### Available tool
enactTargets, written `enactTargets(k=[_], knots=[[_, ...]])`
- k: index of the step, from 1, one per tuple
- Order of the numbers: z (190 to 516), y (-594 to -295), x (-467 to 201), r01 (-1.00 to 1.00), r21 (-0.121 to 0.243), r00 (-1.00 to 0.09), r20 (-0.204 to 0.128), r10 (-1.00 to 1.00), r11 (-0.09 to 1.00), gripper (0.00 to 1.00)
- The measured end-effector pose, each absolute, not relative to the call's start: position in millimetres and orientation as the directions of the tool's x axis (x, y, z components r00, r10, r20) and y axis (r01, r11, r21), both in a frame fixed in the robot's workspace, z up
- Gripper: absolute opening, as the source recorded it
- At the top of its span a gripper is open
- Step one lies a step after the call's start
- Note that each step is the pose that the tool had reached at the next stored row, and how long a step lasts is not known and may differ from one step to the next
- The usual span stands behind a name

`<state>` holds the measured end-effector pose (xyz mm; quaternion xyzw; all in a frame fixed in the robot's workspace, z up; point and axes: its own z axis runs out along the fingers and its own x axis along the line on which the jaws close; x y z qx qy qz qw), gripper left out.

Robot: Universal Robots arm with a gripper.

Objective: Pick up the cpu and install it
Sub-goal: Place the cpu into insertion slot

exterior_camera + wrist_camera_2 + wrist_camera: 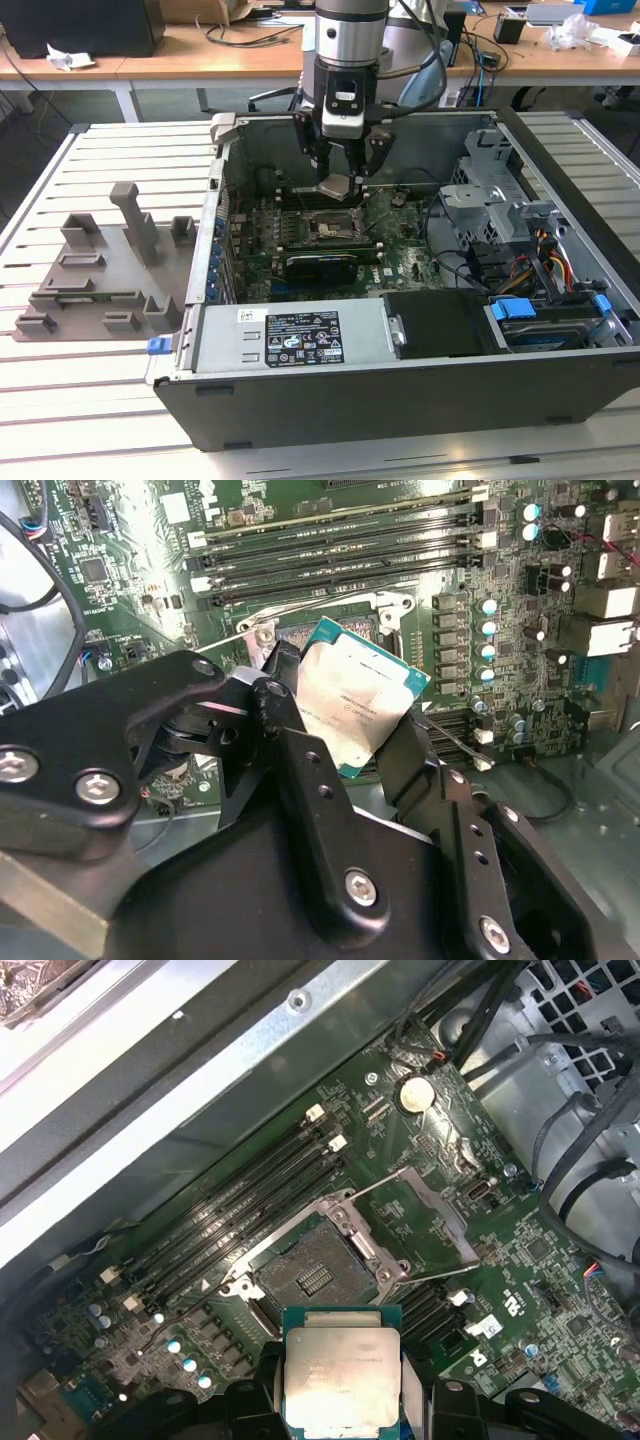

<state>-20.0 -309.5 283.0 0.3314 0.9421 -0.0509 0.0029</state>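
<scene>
- Fixture tray [100, 270] at the exterior view's left: matte grey plastic with upright posts and shallow pockets. It lies flat on the ribbed pale surface [70, 400], just beside the open computer case [400, 410]. I take it for a staging spot for parts.
- Power supply [300, 340] along the near wall of the case: a dull sheet-metal box with a printed label, well apart from my work.
- Claw [345, 170] in the middle, over the green motherboard [400, 255]: its black jointed fingers [300, 770] are clenched on the cpu [335, 187], one on each of two opposite edges. I judge the edge grip keeps the chip's underside free of contact.
- In both wrist views the cpu [362, 705] [343, 1380] is a flat square with a brushed silvery lid and a thin greenish rim. It hangs in the air, apart from the board.
- Socket [315, 1275] lies below the chip and a little to the near side. Its bright metal frame looks swung open, with the dark square bed bare, so I judge it ready to receive the chip. Long black memory slots [240, 1220] run beside it.
- Drive cage [490, 190] at the exterior view's right: perforated grey sheet metal, with loose coloured cables [550, 255] just near of it.
</scene>
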Motion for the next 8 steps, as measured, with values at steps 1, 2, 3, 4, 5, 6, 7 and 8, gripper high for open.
enactTargets(k=[1,2,3,4,5,6,7,8], knots=[[283.0,-309.5,-20.0,0.629,-0.094,-0.777,-0.039,0.628,0.772,0.55],[283.0,-309.5,-20.0,0.633,-0.095,-0.773,-0.040,0.633,0.768,0.55],[283.0,-309.5,-20.0,0.637,-0.095,-0.770,-0.040,0.637,0.765,0.55],[283.0,-309.5,-20.0,0.642,-0.095,-0.766,-0.040,0.641,0.761,0.55],[283.0,-309.5,-20.0,0.653,-0.096,-0.757,-0.041,0.652,0.752,0.55],[283.0,-309.5,-20.0,0.663,-0.096,-0.748,-0.041,0.663,0.742,0.55],[283.0,-309.5,-20.0,0.670,-0.096,-0.742,-0.041,0.669,0.736,0.55],[283.0,-309.5,-20.0,0.676,-0.096,-0.736,-0.041,0.676,0.730,0.55]])
